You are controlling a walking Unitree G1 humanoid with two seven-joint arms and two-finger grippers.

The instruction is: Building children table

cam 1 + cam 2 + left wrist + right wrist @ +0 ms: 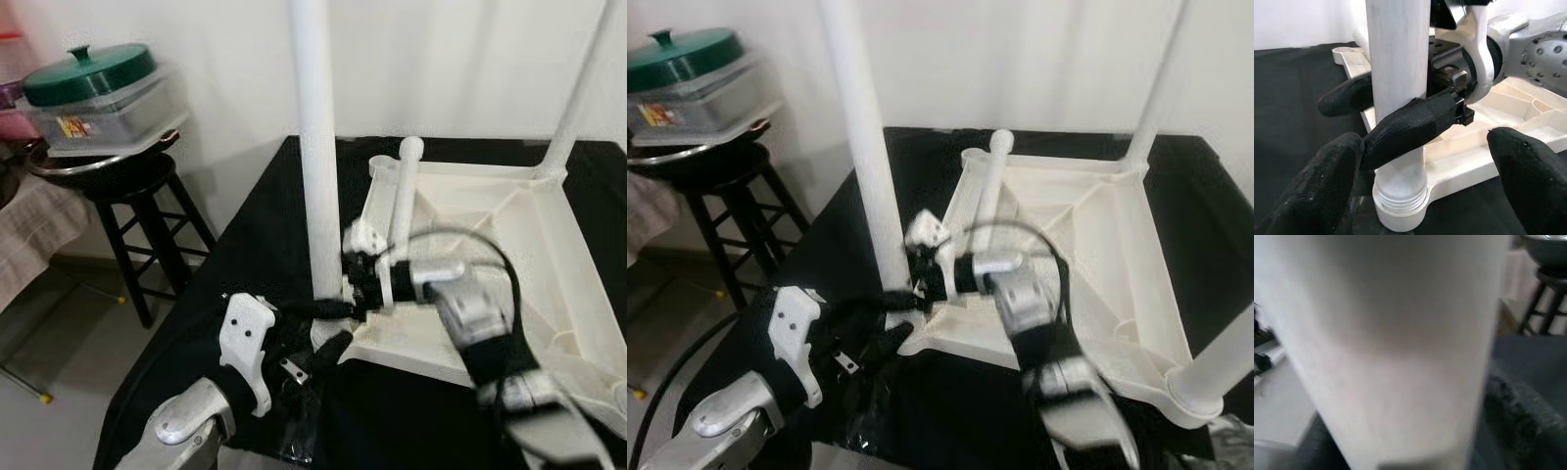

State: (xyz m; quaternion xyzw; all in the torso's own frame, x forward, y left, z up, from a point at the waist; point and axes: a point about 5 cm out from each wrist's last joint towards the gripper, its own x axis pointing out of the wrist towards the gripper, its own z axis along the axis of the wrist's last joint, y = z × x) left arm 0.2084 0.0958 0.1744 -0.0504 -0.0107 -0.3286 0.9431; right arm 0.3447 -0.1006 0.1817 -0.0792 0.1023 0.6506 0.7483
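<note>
Blurring whitens most of the right wrist view, where the tall white plastic table leg (pixel 1396 347) stands so close that its edges smear and the right fingers are hard to make out. The leg rises out of the eye views' top, its upper end cut off, and stands upright in the near corner socket of the upturned white plastic tabletop (pixel 509 245) lying on the black-draped worktop (pixel 245 245). The right gripper (pixel 345 281) has its fingers clamped on the leg low down. The left gripper (pixel 328 328) hovers at the leg's base, fingers spread apart, holding nothing. A green-lidded clear container (pixel 98 98) on a black wooden stool (pixel 147 211) bears a label too small to read.
</note>
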